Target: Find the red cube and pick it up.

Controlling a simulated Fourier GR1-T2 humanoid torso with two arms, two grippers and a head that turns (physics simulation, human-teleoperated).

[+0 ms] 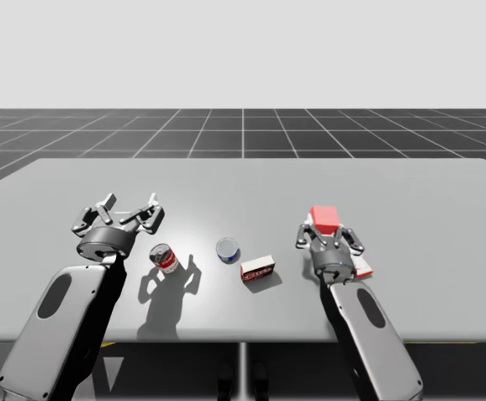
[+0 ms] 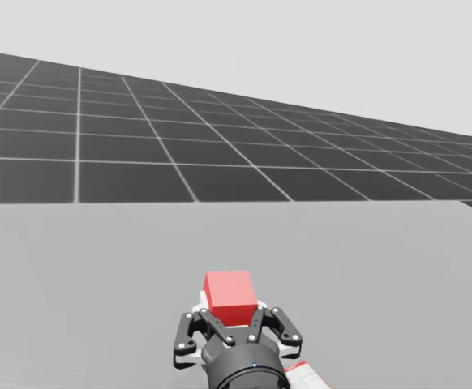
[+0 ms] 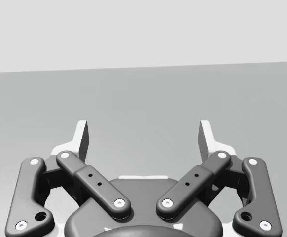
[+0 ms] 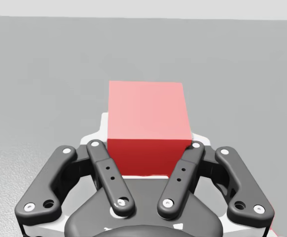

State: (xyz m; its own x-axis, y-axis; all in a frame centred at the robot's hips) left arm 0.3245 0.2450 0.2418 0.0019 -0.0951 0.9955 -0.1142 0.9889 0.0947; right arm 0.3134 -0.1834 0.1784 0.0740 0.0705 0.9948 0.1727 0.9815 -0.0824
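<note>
The red cube [image 1: 324, 219] sits between the fingers of my right gripper [image 1: 327, 234] on the table's right half. The right wrist view has the red cube [image 4: 147, 118] filling the gap, both pads of my right gripper [image 4: 148, 140] pressing its sides. From my head the red cube [image 2: 228, 296] pokes out ahead of the right gripper [image 2: 236, 318]. My left gripper [image 1: 131, 210] hovers over the table's left side, open and holding nothing. The left wrist view has the left gripper [image 3: 143, 136] spread wide over bare table.
A red-and-white can [image 1: 164, 257] lies by my left arm. A blue can [image 1: 228, 250] and a small red-and-white box [image 1: 258, 268] stand mid-table. A flat red-and-white box [image 1: 362, 267] lies under my right wrist. The grey table [image 1: 243, 184] is bare farther back.
</note>
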